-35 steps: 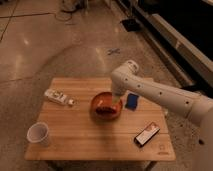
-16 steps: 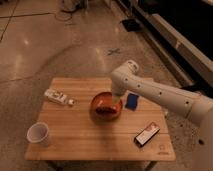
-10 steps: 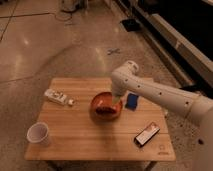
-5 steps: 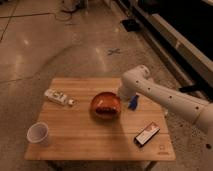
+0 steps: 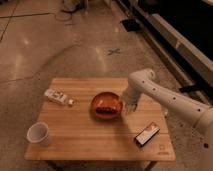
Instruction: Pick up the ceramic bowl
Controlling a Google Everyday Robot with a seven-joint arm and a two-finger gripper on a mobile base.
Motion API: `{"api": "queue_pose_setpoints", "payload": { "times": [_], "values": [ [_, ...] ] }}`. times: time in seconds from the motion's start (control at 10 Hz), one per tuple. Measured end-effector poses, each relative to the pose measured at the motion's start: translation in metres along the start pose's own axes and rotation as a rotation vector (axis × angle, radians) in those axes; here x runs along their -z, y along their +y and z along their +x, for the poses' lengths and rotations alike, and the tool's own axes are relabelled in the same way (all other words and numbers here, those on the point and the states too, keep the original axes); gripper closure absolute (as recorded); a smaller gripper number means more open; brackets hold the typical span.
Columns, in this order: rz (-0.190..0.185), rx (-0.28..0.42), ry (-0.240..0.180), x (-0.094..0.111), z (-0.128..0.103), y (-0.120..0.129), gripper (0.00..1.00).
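The ceramic bowl (image 5: pixel 105 105) is round, shallow and orange-brown with a reddish patch inside. It sits on the wooden table (image 5: pixel 90 142), near the middle. My gripper (image 5: pixel 128 106) hangs at the end of the white arm (image 5: pixel 165 100), which reaches in from the right. The gripper is low at the bowl's right rim, close to or touching it.
A white cup (image 5: pixel 39 134) stands at the table's front left. A white tube-like pack (image 5: pixel 57 97) lies at the left rear. A dark phone-like object (image 5: pixel 148 134) lies at the front right. Bare floor surrounds the table, with dark furniture along the right.
The arm's bend has swung right, from over the bowl's right side to beyond the rim. The gripper now sits at the bowl's right edge. The bowl has not moved.
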Motion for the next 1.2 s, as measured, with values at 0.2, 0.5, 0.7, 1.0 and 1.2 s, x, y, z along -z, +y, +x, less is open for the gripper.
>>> {"api": "queue_pose_setpoints", "payload": {
  "times": [0.2, 0.5, 0.7, 1.0, 1.2],
  "values": [
    [0.021, 0.027, -0.011, -0.01, -0.003, -0.004, 0.38],
    [0.009, 0.065, -0.006, -0.029, 0.001, 0.006, 0.38],
    [-0.016, 0.081, 0.007, -0.038, 0.009, 0.016, 0.4],
    [-0.031, 0.102, 0.018, -0.045, 0.011, 0.016, 0.7],
    [-0.015, 0.092, 0.02, -0.038, 0.012, 0.01, 0.88]
  ]
}}
